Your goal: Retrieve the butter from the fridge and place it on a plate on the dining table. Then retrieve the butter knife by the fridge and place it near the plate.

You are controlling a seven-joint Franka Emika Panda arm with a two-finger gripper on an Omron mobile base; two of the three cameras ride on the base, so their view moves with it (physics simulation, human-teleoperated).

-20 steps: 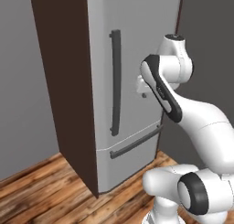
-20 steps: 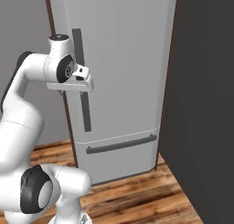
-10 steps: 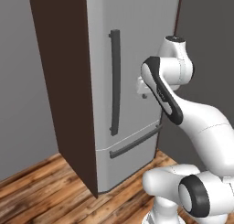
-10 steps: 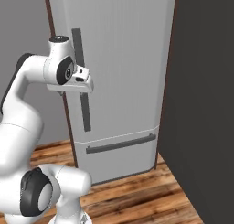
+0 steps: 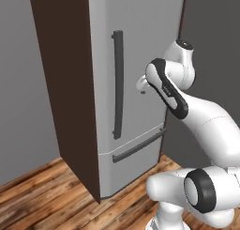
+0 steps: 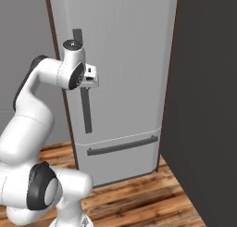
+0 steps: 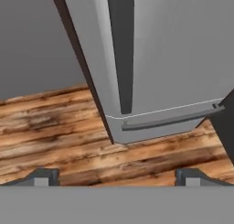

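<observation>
One fridge (image 5: 140, 83), tall, light grey, door shut, standing on wood-plank floor (image 5: 42, 201); dark-brown side panel (image 5: 65, 83) on left flank

Handle (image 5: 117, 83): long dark vertical bar on upper door, nearer the left edge in left base view; seen again in hand view running down the door to just above the drawer seam

Lower drawer (image 6: 120, 159): shut, fitted with dark horizontal bar pull (image 6: 121, 145) across its top

Dark grey wall or panel (image 6: 203, 105) immediately right of fridge; plain grey wall (image 5: 23, 83) to the left

Gripper (image 7: 117, 177): raised at about mid-height of upper door, close in front of it and to the right of the handle in left base view; not touching door or handle as far as can be told, contact point partly hidden by the wrist in both base views. Fingertips (image 7: 43, 176) set wide apart at either side of hand view's lower edge, nothing between them; jaws fully spread, empty

Hand view looking down along fridge front toward drawer pull and floor boards

Butter, plate, dining table, butter knife: not located from these angles
</observation>
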